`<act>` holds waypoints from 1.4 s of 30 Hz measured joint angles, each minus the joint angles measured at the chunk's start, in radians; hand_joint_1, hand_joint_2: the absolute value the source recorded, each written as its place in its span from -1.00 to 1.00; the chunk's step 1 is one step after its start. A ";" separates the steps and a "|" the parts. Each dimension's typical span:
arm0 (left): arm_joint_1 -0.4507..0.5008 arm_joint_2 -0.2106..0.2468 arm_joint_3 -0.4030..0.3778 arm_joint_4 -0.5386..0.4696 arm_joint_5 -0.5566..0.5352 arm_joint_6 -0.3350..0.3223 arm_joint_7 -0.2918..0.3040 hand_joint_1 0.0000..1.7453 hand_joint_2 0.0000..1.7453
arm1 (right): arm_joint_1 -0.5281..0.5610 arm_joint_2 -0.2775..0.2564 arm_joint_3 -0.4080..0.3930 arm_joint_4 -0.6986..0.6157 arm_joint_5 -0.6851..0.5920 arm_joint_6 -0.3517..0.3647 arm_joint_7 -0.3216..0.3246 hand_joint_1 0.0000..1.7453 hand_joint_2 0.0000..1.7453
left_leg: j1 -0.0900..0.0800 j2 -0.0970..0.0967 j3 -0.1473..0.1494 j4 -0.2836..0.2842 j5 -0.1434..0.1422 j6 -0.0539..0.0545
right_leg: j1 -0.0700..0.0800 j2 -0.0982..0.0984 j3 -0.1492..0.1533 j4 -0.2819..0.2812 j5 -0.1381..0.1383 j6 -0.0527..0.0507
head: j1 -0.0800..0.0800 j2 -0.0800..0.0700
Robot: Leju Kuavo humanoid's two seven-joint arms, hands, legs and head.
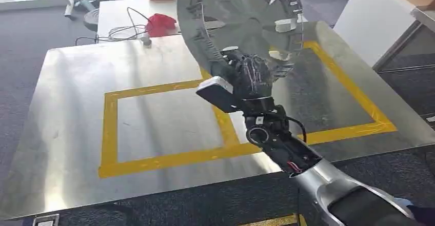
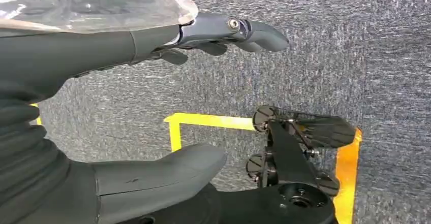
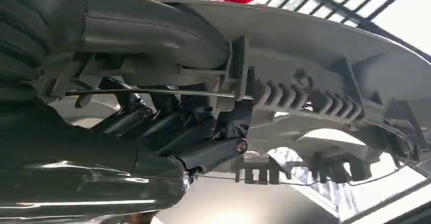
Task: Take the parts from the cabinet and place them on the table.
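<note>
The left hand [image 2: 152, 97] hangs over carpet floor [image 2: 356, 56], its fingers [image 2: 254, 31] apart and holding nothing. Further right, the right hand [image 1: 246, 80] grips the lower rim of the wheel-cover part [image 1: 241, 18], which it holds tilted on edge above the worktop [image 1: 66, 108], over the right-hand yellow-taped square [image 1: 359, 90]. The judgement is that the part must go down and be laid flat there.

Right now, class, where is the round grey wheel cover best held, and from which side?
At its outer rim, from below: the right hand already grips the grey wheel cover there, where the ribbed edge offers purchase; the spoked face seems too broad to clasp.
</note>
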 joint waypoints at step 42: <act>-0.013 -0.003 -0.024 0.000 0.024 -0.007 0.016 -1.00 1.00 | -0.241 -0.027 0.046 0.769 0.204 0.312 0.319 1.00 1.00 | 0.000 -0.003 0.001 -0.001 0.001 0.001 | -0.003 -0.002 0.001 0.000 0.000 0.000 | 0.000 0.000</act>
